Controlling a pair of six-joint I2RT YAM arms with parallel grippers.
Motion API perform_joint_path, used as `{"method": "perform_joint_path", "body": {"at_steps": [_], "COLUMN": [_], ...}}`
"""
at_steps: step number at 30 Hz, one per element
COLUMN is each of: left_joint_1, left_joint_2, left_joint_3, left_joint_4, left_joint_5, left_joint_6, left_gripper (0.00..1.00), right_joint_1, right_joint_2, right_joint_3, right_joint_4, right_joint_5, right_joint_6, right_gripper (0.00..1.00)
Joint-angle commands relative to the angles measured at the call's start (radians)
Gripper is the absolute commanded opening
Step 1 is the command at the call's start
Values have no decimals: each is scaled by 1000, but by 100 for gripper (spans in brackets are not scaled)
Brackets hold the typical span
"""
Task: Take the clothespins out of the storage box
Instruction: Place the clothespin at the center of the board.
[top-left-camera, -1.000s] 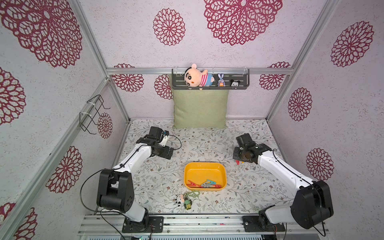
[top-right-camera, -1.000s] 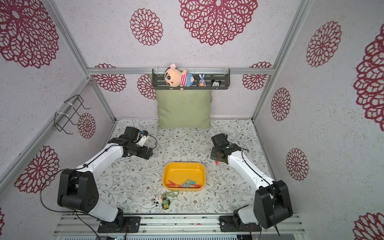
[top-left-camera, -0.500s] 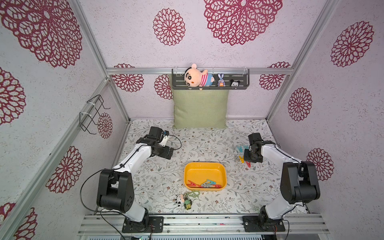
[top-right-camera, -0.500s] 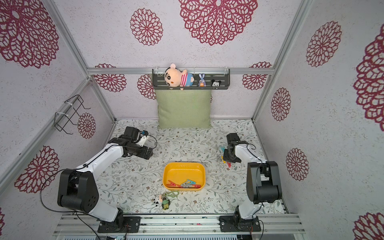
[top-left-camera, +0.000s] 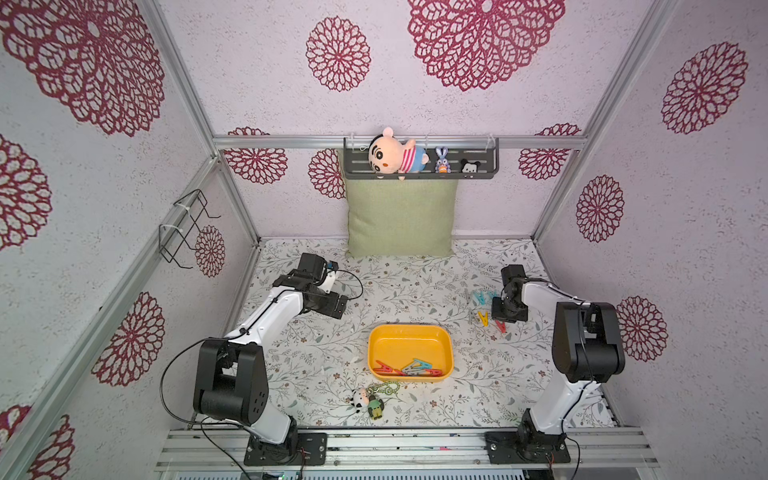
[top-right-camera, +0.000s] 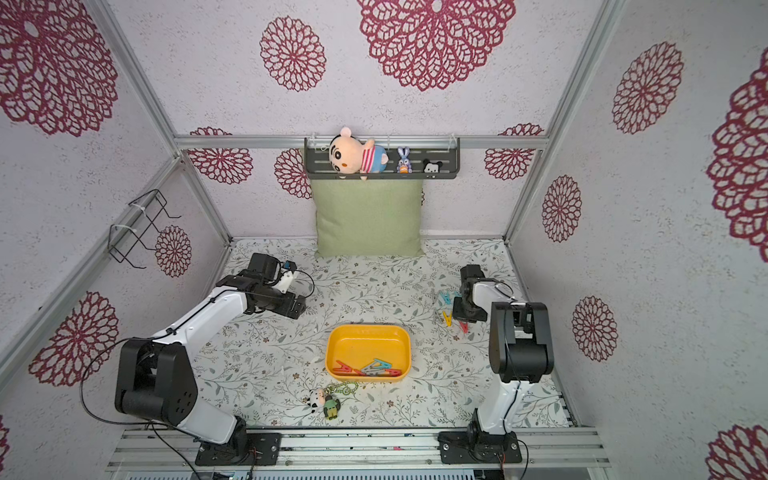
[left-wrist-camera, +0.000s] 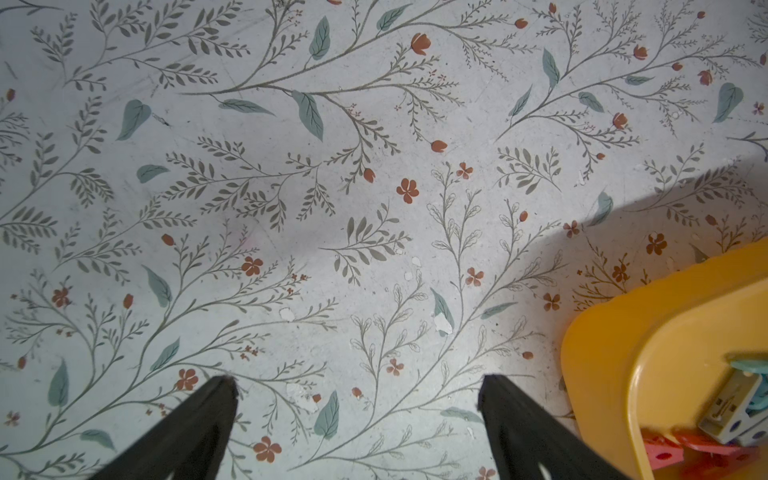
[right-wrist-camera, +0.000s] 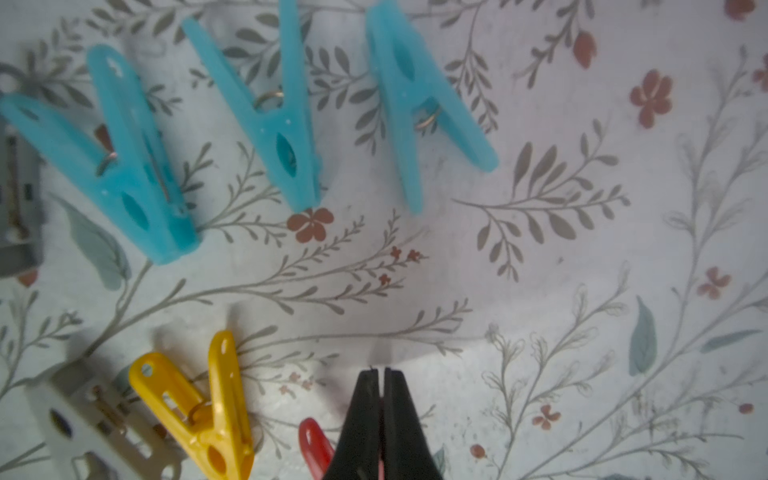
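The yellow storage box (top-left-camera: 409, 336) (top-right-camera: 368, 332) sits at front centre, holding several clothespins (top-left-camera: 409, 368) (top-right-camera: 372, 368) in red, teal and grey. More clothespins lie on the table to its right: three teal (right-wrist-camera: 286, 124), one yellow (right-wrist-camera: 208, 411) and two grey (right-wrist-camera: 95, 428). My right gripper (right-wrist-camera: 381, 374) (top-left-camera: 505, 320) hangs low beside the yellow one. It is shut on a red clothespin (right-wrist-camera: 313, 446), whose leg sticks out beside the fingers. My left gripper (left-wrist-camera: 357, 380) (top-left-camera: 332, 305) is open and empty above bare table, left of the box corner (left-wrist-camera: 602, 332).
A plush keychain (top-left-camera: 368, 401) with a green chain lies just in front of the box. A green pillow (top-left-camera: 401, 220) leans on the back wall under a dark shelf (top-left-camera: 419, 160) of toys. A wire rack (top-left-camera: 187, 228) hangs on the left wall.
My right arm has swung away from the box toward the right wall, bringing the red clothespin to the group of clothespins on the table. The left arm has not moved.
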Motion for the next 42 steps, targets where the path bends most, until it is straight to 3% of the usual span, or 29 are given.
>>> {"method": "perform_joint_path", "body": {"at_steps": [1,23,25,42], "left_joint_1": [-5,-4,-4,-5], "left_joint_2": [-10,-13,-12,-18], "left_joint_3": [-4,-6,-4,-4], "left_joint_4": [18,18,19,16], "left_joint_5": [1,-2,-1,-1], "left_joint_6": [-1,2,1,1], "left_gripper": [99,99,99,99], "right_joint_1": [-2,5,8,10], "right_joint_2": [13,74,75,77], "right_joint_3": [38,80,80,101], "right_joint_4": [7,11,11,15], "right_joint_5": [-13,-35,-31,-6], "right_joint_6": [-23,-10,-10,-9], "right_gripper": [0,0,6,10]}}
